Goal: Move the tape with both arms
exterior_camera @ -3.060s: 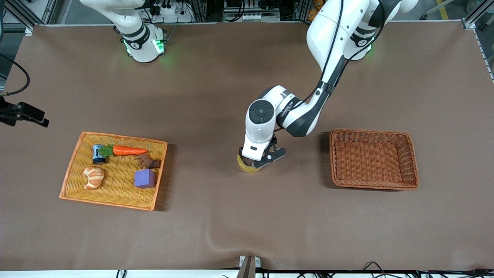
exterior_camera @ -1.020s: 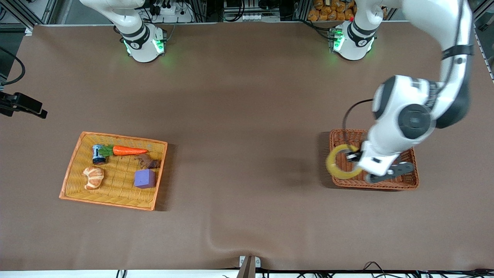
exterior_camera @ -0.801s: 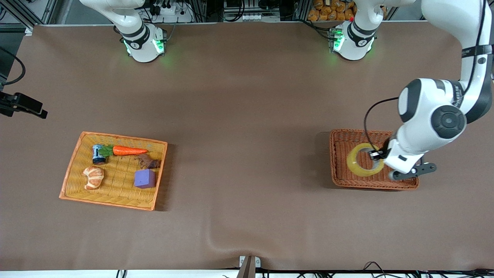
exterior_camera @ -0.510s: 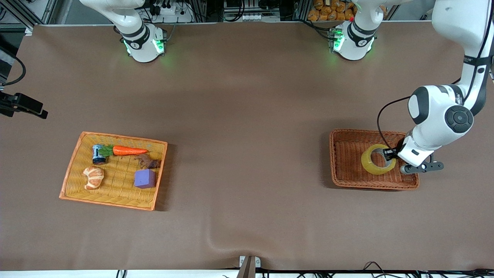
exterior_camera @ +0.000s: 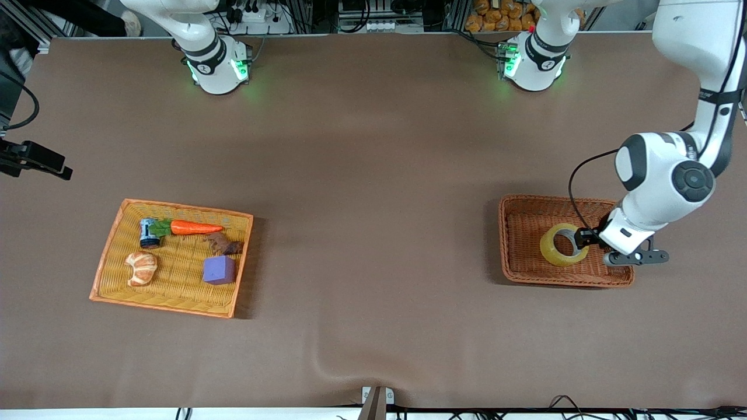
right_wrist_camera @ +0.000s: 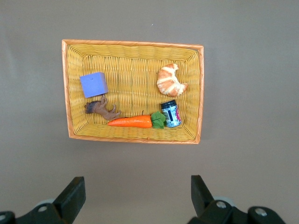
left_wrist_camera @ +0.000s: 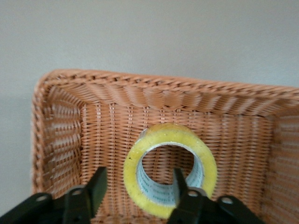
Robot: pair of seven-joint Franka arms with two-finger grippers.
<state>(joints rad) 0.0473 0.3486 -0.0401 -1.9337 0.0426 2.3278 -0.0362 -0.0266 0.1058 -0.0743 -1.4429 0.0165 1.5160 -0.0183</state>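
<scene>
The tape (exterior_camera: 551, 251), a yellowish ring with a grey core, rests tilted in the brown wicker basket (exterior_camera: 560, 200) at the left arm's end of the table. My left gripper (exterior_camera: 584, 238) is low over that basket and open. In the left wrist view one finger (left_wrist_camera: 99, 183) is outside the tape (left_wrist_camera: 163, 136), the other finger (left_wrist_camera: 179, 183) is inside the ring, and neither presses the wall. My right gripper (right_wrist_camera: 138, 184) is open and empty, high over the yellow basket (right_wrist_camera: 133, 43). It is at the left edge of the front view, and that arm waits.
The yellow wicker basket (exterior_camera: 175, 309) at the right arm's end holds a purple cube (exterior_camera: 219, 270), a croissant (exterior_camera: 142, 268), a carrot (exterior_camera: 195, 228), a small can (exterior_camera: 149, 232) and a brown figure (exterior_camera: 224, 245). Bare brown table lies between the baskets.
My left arm carried the tape from the table's middle to the brown basket and lowered it. The tape has sunk into the basket and the jaws now stand apart from it.
</scene>
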